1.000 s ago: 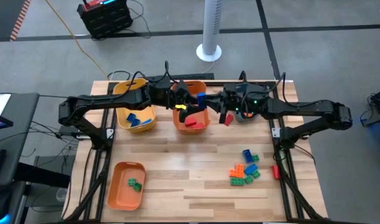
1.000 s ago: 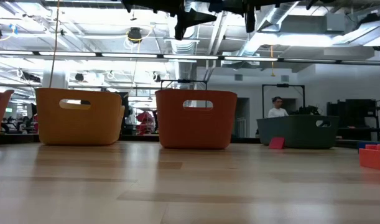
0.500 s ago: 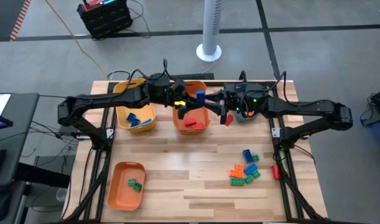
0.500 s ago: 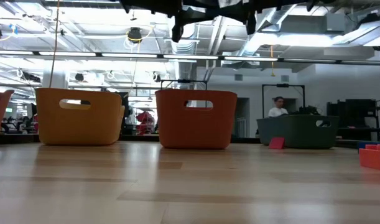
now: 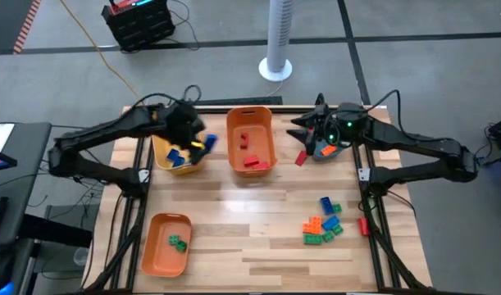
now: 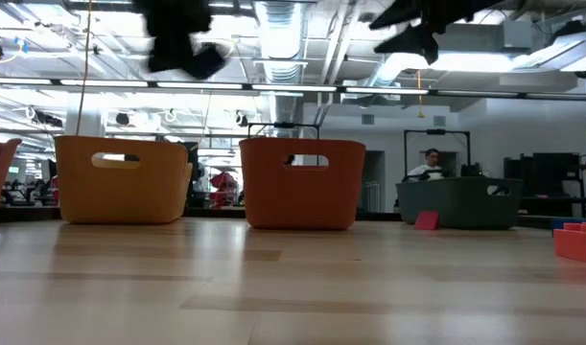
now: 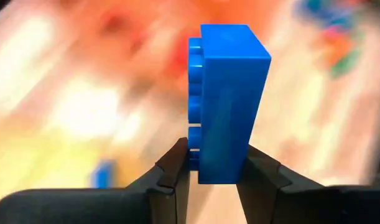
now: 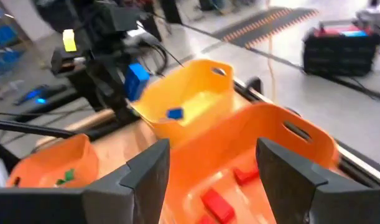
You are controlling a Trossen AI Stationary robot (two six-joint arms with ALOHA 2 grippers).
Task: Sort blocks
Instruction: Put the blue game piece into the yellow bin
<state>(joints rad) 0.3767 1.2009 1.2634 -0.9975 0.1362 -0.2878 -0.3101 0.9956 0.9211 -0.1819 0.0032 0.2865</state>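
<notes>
My left gripper (image 5: 206, 144) hangs above the yellow bin (image 5: 175, 157) at the far left, shut on a blue brick (image 7: 228, 99). That brick also shows in the right wrist view (image 8: 137, 81). Blue blocks lie in the yellow bin. Red blocks lie in the orange bin (image 5: 250, 119) beside it. My right gripper (image 8: 214, 180) stands open and empty in the air by the orange bin's right side (image 5: 303, 135). A pile of loose blocks (image 5: 324, 223) rests on the table at the near right. My left gripper pinches the blue brick's near end (image 7: 217, 165) between its two fingers. One finger (image 7: 176, 171) is on the studded side and the other on the smooth side opposite. The fingers slant down. The brick sticks out past them, lifted clear above the yellow bin.
A teal bin (image 5: 325, 152) sits half hidden under my right arm, with a red block (image 5: 301, 158) on the table beside it. A second orange bin (image 5: 156, 256) at the near left holds green blocks. Bare wood lies between the bins and the pile.
Both grippers met at the blue brick above the orange bin. My left gripper has swung toward the table's left edge with the brick, tipping downward, and now hangs over the yellow bin. My right gripper has let go and drawn back toward the right.
</notes>
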